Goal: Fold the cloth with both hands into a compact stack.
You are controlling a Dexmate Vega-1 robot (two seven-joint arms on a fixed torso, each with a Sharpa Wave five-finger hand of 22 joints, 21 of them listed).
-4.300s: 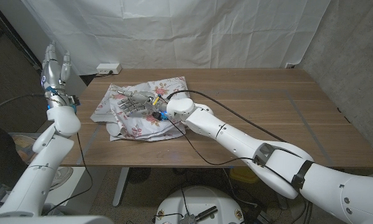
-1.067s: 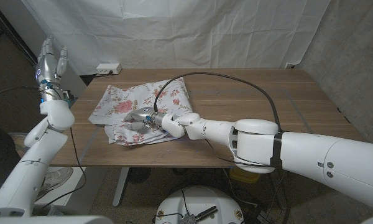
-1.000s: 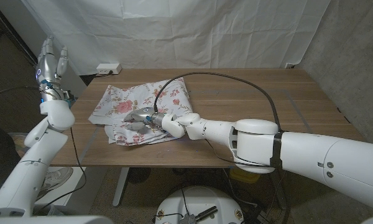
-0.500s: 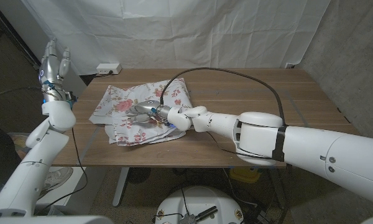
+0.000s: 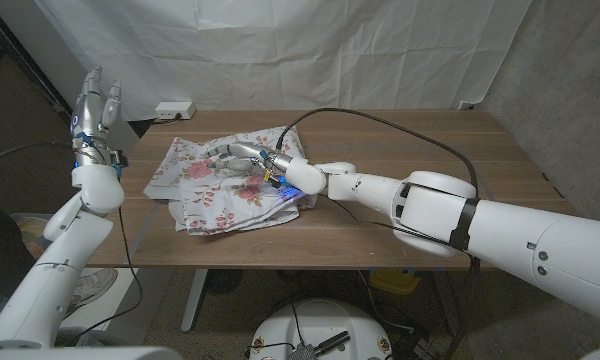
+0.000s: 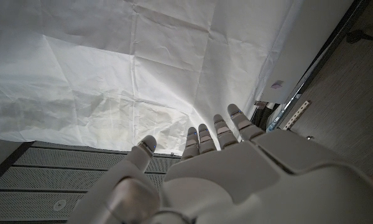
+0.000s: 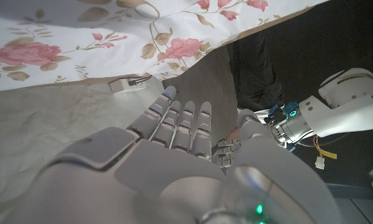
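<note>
Even, dim light; sharp frames

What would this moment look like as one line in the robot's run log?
cloth: rumpled, partly folded on table | right hand: above the cloth, fingers extended | left hand: raised beside table, open, holding nothing | stack: not yet compact

Both arms: smooth white rounded shells. Right arm (image 5: 450, 215) has a dark grey band around its thick segment; a black cable loops from it toward the wrist. Right hand (image 5: 242, 157): silver-grey metallic segmented fingers, small blue and yellow wire ends at the wrist. Left hand (image 5: 97, 103): same silver-grey build, blue spot at the wrist, dark cuff below; thin black cable hangs along the left arm (image 5: 65, 250). Green light glows on the right wrist (image 7: 256, 208).
</note>
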